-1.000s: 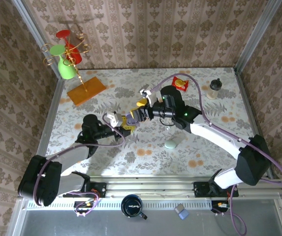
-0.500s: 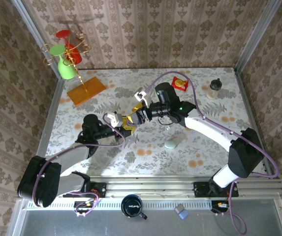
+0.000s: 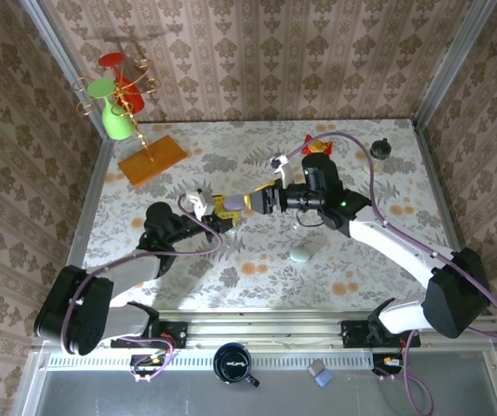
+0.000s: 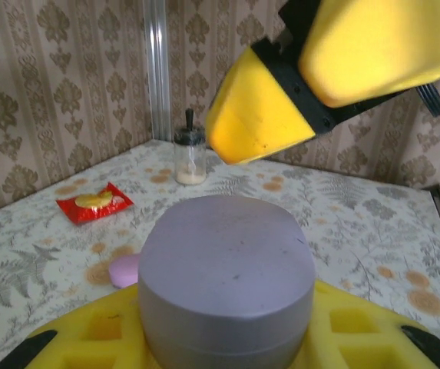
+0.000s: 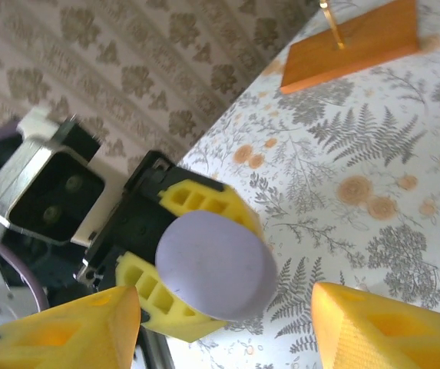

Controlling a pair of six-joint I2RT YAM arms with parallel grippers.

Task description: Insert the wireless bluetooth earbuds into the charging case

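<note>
Two arms meet above the flowered counter (image 3: 187, 156): the left hand (image 3: 220, 217) is clenched on a lavender charging case (image 4: 227, 273), pinching it across its short side so the oval stands clear of that hand's yellow fingers (image 5: 203, 201); the right hand (image 3: 250, 202), fingers spread with nothing discernible between them, hangs just beside the case without touching it; from the right wrist the case lies dead ahead in the gap, its smooth face turned toward that hand and its long axis running roughly across from one finger to the other; the lid looks shut, so the coming move likely calls for the right hand to work it open while the left keeps the case square; the earbuds are too small to pick out for certain; a pink lump (image 4: 124, 269) sits on the counter near the held case, and a mint-green oval (image 3: 301, 254) lies well apart, nearer the arms' bases, either possibly another case.
</note>
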